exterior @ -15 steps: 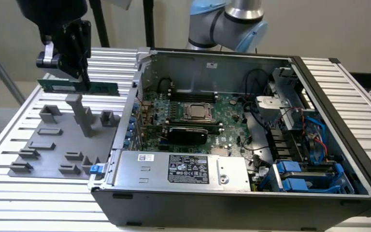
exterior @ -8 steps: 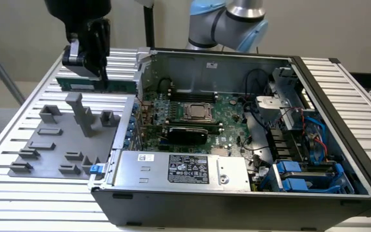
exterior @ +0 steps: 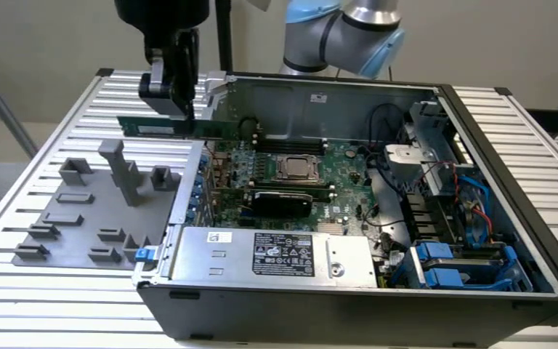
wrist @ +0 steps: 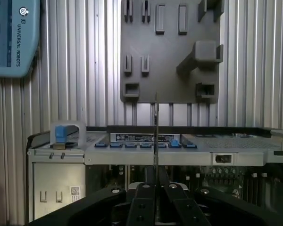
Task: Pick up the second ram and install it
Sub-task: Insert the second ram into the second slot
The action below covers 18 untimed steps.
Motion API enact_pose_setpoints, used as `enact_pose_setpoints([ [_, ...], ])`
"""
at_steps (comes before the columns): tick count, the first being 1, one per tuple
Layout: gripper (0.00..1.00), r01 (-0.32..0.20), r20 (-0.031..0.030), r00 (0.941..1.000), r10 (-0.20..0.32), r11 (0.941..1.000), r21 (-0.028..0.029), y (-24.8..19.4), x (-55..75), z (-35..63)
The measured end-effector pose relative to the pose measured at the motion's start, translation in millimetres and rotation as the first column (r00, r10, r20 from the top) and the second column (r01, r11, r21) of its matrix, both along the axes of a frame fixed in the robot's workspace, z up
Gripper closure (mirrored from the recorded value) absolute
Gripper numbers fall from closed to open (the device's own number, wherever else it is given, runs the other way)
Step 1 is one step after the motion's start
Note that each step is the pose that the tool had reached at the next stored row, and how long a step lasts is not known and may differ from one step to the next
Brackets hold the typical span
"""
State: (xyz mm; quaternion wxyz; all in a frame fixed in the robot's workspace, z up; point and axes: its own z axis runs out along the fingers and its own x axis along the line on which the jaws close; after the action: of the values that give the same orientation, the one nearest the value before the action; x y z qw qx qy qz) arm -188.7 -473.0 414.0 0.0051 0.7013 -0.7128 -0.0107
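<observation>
**While clamped in the fingers (wrist: 142, 205), second ram (exterior: 153, 128) hangs over the case wall**

As the exterior view shows, the gripper (exterior: 176, 109) is closed flat on the stick, holding it level and clear of the worktop (exterior: 56, 320) toward its far edge. It sits above the open computer case (exterior: 357, 305) wall, beside the grey holder tray (exterior: 81, 233).

Place: a robotics lab or test workshop | an open computer case (exterior: 357, 314) is lying on a slatted metal surface (exterior: 540, 138) | a grey fixture plate (exterior: 75, 218) is sitting beside it | a Universal Robots arm (exterior: 342, 33) is standing behind the case
</observation>
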Motion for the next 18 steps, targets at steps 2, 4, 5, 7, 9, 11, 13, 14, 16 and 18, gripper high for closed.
enact_pose_setpoints([
  [2,1.00,0.000,0.0000,1.0000,0.000,1.0000,0.0000,0.1,9.2,0.3],
  [4,1.00,0.000,0.0000,1.0000,0.000,1.0000,0.0000,0.2,18.4,0.4],
  [5,1.00,0.000,0.0000,1.0000,0.000,1.0000,0.0000,0.3,22.9,0.4],
  [7,1.00,0.000,0.0000,1.0000,0.000,1.0000,0.0000,0.6,31.9,0.4],
  [9,1.00,0.000,0.0000,1.0000,0.000,1.0000,0.0001,1.1,40.9,0.3],
  [11,1.00,0.000,0.0000,1.0000,0.000,1.0000,0.0000,2.0,50.3,0.2],
  [13,1.00,0.000,0.0000,1.0000,0.000,1.0000,0.0000,3.8,59.3,-0.4],
  [14,1.00,0.000,0.0000,1.0000,0.000,1.0000,0.0000,4.7,63.8,-0.8],
  [16,1.00,0.000,0.0000,1.0000,0.000,1.0000,-0.0001,6.7,72.8,-2.3],
  [18,1.00,0.000,0.0000,1.0000,0.000,1.0000,0.0000,9.8,82.2,-5.4],
])
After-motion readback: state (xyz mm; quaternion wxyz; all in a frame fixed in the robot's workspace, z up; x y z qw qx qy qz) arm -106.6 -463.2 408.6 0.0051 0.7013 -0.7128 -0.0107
